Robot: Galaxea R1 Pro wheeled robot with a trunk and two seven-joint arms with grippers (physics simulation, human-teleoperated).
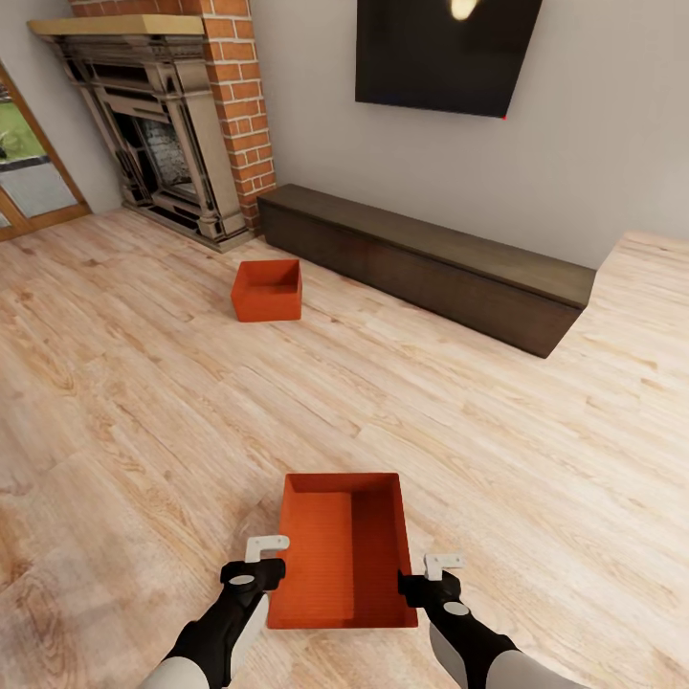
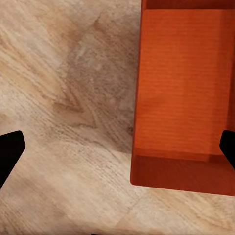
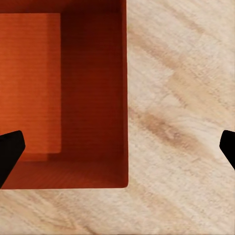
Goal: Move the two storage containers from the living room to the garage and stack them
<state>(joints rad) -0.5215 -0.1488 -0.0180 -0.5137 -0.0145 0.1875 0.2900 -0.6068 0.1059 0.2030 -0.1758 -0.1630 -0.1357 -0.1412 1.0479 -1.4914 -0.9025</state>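
Observation:
One orange-red storage container (image 1: 343, 550) lies on the light wood floor of the living room, just in front of me. My left gripper (image 1: 266, 566) is open above its left wall, one fingertip (image 2: 10, 152) over the floor and the other (image 2: 228, 147) over the container (image 2: 183, 98). My right gripper (image 1: 423, 574) is open above the right wall (image 3: 124, 98) in the same way, its fingertips (image 3: 10, 152) wide apart. The second storage container (image 1: 268, 290) sits farther off, near the fireplace.
A long dark low bench (image 1: 431, 263) runs along the far wall under a black TV (image 1: 445, 53). An ornate fireplace (image 1: 158, 144) with a red brick chimney (image 1: 239, 105) stands at the back left. A glazed door (image 1: 24, 167) is at the far left.

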